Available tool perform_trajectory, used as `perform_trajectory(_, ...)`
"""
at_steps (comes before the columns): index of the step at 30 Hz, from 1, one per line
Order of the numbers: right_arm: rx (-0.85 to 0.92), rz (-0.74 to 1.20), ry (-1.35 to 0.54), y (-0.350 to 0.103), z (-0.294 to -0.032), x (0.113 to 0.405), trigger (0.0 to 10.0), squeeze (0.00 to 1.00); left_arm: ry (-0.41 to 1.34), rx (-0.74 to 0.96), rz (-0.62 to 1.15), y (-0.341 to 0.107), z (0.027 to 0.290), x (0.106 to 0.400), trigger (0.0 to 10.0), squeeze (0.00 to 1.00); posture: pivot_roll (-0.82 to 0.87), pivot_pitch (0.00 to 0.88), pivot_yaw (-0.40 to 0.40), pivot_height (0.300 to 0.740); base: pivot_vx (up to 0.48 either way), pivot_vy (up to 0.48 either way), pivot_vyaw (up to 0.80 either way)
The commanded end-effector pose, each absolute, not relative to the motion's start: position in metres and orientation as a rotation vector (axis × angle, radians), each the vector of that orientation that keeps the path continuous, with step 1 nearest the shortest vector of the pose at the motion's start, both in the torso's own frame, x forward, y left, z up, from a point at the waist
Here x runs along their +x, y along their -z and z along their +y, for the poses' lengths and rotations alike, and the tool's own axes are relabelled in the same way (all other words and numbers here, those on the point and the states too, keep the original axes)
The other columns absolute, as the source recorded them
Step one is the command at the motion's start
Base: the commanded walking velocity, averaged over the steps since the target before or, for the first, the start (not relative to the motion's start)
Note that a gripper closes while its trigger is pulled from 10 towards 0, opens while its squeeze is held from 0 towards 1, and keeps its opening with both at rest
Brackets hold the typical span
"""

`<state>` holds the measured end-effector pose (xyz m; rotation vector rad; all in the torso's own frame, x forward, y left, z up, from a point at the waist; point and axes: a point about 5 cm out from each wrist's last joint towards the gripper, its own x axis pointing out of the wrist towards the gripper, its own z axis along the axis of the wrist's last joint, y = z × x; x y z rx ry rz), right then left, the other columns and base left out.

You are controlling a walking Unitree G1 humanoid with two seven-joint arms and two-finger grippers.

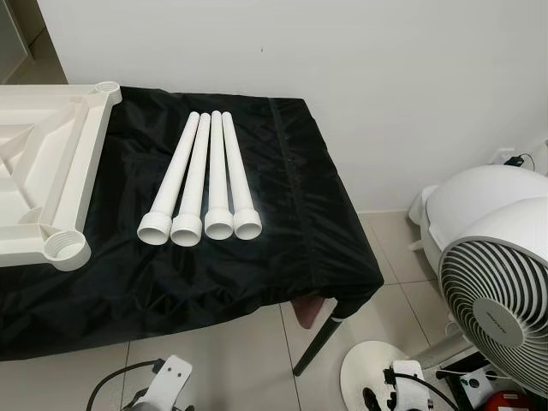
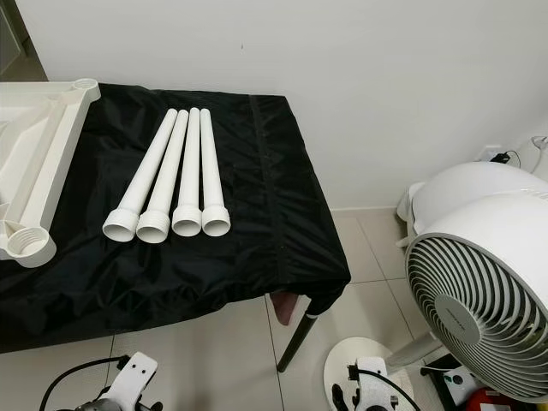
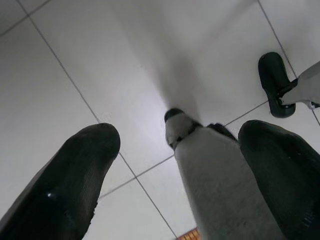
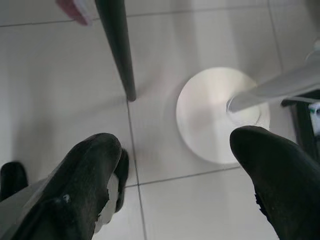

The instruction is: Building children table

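Several white tube legs (image 1: 217,171) lie side by side on a black-covered table (image 1: 282,214), their wide collared ends toward me. The white tabletop (image 1: 89,163) rests upside down at the table's left, with a threaded corner socket (image 1: 64,247) near the front and another (image 1: 107,87) at the back. Both arms hang low below the table's front edge. My left gripper (image 3: 180,135) is open over the tiled floor, with my own grey leg (image 3: 215,185) seen between its fingers. My right gripper (image 4: 177,142) is open above the floor, holding nothing.
A large white standing fan (image 1: 501,300) stands at the right, its round base (image 4: 220,112) on the tiles. The table's black metal leg (image 1: 315,342) slants down by the front right corner. A white wall runs behind the table.
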<state>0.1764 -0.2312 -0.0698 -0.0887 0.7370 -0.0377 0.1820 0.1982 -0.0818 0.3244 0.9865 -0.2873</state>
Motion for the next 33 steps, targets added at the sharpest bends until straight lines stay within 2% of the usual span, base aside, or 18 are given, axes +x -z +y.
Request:
perform_trajectory(1, -0.141, 0.752, 0.025, 0.072, -0.227, 0.174, 10.0, 0.00, 0.129, 0.380, 0.966, 0.083, 0.208, 0.177, 10.0, 0.00, 0.03, 0.000, -0.057, 0.740, 0.000, 0.000, 0.00)
perform_trajectory(10, -0.107, 0.747, -0.009, 0.075, -0.208, 0.177, 10.0, 0.00, 0.168, 0.427, 0.939, 0.078, 0.209, 0.186, 10.0, 0.00, 0.01, 0.000, -0.020, 0.740, 0.000, 0.000, 0.00)
perform_trajectory(18, -0.059, 0.764, -0.003, 0.078, -0.205, 0.172, 10.0, 0.00, 0.197, 0.356, 0.904, 0.072, 0.202, 0.201, 10.0, 0.00, 0.01, 0.000, -0.025, 0.740, 0.000, 0.000, 0.00)
perform_trajectory(21, -0.050, 0.776, -0.009, 0.080, -0.202, 0.171, 10.0, 0.00, 0.132, 0.298, 0.897, 0.069, 0.205, 0.205, 10.0, 0.00, 0.02, 0.000, -0.024, 0.740, 0.000, 0.000, 0.00)
perform_trajectory(33, -0.072, 0.791, -0.015, 0.080, -0.204, 0.170, 10.0, 0.00, 0.073, 0.273, 0.929, 0.073, 0.210, 0.197, 10.0, 0.00, 0.03, 0.000, -0.048, 0.740, 0.000, 0.021, 0.00)
